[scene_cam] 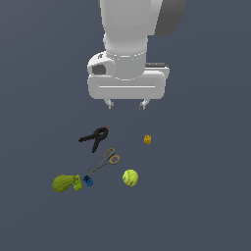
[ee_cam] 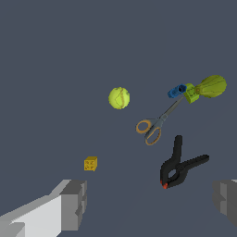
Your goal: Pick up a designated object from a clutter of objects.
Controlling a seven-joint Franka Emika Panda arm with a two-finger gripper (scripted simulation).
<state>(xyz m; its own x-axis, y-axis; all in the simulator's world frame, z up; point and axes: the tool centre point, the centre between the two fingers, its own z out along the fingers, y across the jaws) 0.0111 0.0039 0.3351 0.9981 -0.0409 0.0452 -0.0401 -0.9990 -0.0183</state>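
Observation:
The scissors (scene_cam: pixel 105 160) lie on the dark floor, grey blades pointing toward the blue piece, orange-rimmed loops toward the yellow block; they also show in the wrist view (ee_cam: pixel 156 122). My gripper (scene_cam: pixel 126 104) hangs open and empty above the floor, apart from the scissors; in the wrist view its fingers (ee_cam: pixel 74 203) frame the scene wide apart. The black clamp (scene_cam: pixel 94 138) with a red tip lies between the gripper and the scissors, also in the wrist view (ee_cam: pixel 179 165).
A yellow-green tennis ball (scene_cam: pixel 130 177) lies to the exterior view's right of the scissors. A tiny yellow block (scene_cam: pixel 147 139) sits apart. A green pear shape (scene_cam: pixel 64 183) and a small blue piece (scene_cam: pixel 88 181) lie at the blade tips.

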